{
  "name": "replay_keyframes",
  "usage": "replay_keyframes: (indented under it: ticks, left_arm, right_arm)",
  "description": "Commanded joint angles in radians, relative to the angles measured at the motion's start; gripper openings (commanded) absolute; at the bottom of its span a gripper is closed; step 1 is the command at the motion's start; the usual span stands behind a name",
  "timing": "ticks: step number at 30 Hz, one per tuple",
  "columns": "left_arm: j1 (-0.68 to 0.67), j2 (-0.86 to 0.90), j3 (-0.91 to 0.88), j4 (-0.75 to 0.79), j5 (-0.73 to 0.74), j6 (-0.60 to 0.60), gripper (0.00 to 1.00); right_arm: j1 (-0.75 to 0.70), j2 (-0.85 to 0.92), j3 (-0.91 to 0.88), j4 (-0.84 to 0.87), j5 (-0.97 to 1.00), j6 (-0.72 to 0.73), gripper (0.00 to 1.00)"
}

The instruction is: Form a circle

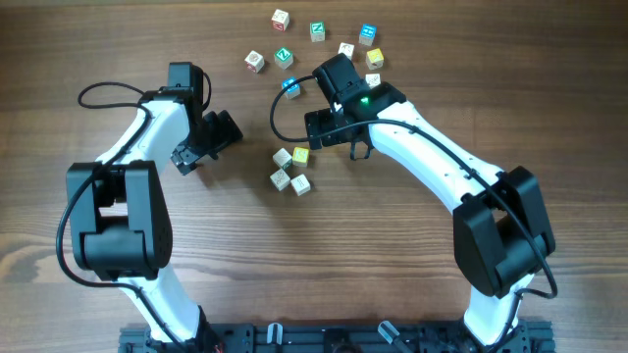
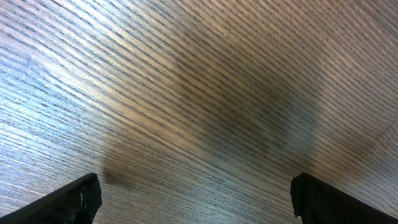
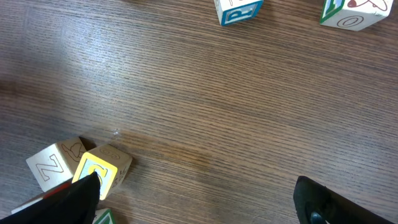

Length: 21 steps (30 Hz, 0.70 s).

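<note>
The circle (image 1: pixel 287 167) sits near the middle of the counter (image 1: pixel 530 88) as a tight clump of small letter cubes; from overhead four show, three cream and one yellow cube (image 1: pixel 300 154) at its upper right corner, pressed close together; whether they close a full ring I cannot tell.

The right pincer (image 1: pixel 332 129) hangs just beside the clump, up and to its right, jaws spread wide and holding nothing; in its wrist view (image 3: pixel 199 200) the yellow cube (image 3: pixel 102 171) and a cream cube marked Z (image 3: pixel 53 165) lie side by side against the near finger (image 3: pixel 68 202); whether the finger touches the yellow one I cannot tell; a blue-edged cube (image 3: pixel 238 10) lies well apart at the far edge.

The left pincer (image 1: pixel 206 145) stands well apart to the left of the clump, equally wide open and empty; its wrist view (image 2: pixel 196 199) shows only bare wood between the fingers.

A loose scatter of cubes (image 1: pixel 317 31) lies along the far side of the counter.
</note>
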Motion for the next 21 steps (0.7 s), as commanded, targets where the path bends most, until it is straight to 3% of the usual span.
replay_keyframes:
  ticks: [1,13,17,21]
  left_arm:
    - [0.003,0.011,-0.005,0.002,-0.010,-0.006,1.00]
    - [0.003,0.011,-0.005,0.002,-0.010,-0.006,1.00]
    - [0.003,0.011,-0.005,0.002,-0.010,-0.006,1.00]
    - [0.003,0.011,-0.005,0.002,-0.010,-0.006,1.00]
  right_arm:
    - [0.001,-0.014,0.011,0.005,0.018,-0.001,1.00]
    - [0.001,-0.014,0.011,0.005,0.018,-0.001,1.00]
    - [0.001,-0.014,0.011,0.158,0.018,-0.002,1.00]
    - [0.001,-0.030,0.040,0.168,0.073,-0.130,0.96]
